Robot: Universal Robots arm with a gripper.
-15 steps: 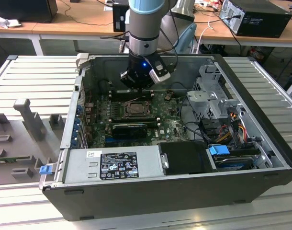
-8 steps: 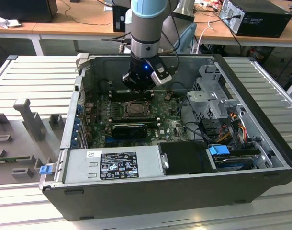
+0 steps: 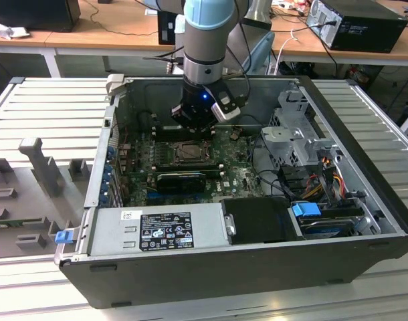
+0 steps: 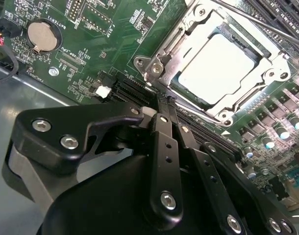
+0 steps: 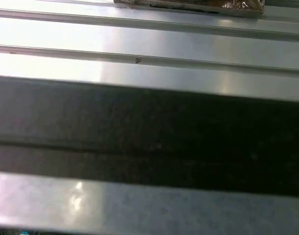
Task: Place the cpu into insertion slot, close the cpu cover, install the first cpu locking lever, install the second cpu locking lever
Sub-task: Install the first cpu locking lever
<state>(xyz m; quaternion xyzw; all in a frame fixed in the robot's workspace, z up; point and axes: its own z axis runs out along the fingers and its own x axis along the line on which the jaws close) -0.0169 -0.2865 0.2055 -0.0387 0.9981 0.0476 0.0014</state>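
Cpu [image 4: 219, 66] seated in insertion slot [image 4: 164, 46]; cpu cover [image 4: 267, 54] down | tool [image 4: 159, 110] clenched, empty; fingertips hidden

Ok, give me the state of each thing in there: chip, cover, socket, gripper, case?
cpu: seated flat in the insertion slot.
cpu cover: down around the cpu, top showing through its window.
gripper: fingers together, holding nothing, beside the slot.
computer case: side open, motherboard exposed.

1. The cpu [image 4: 219, 67], a flat square chip with a pale silver top, lies level in the insertion slot [image 4: 181, 93].
2. The cpu cover [image 4: 267, 73], a thin silvery frame, lies closed around the cpu.
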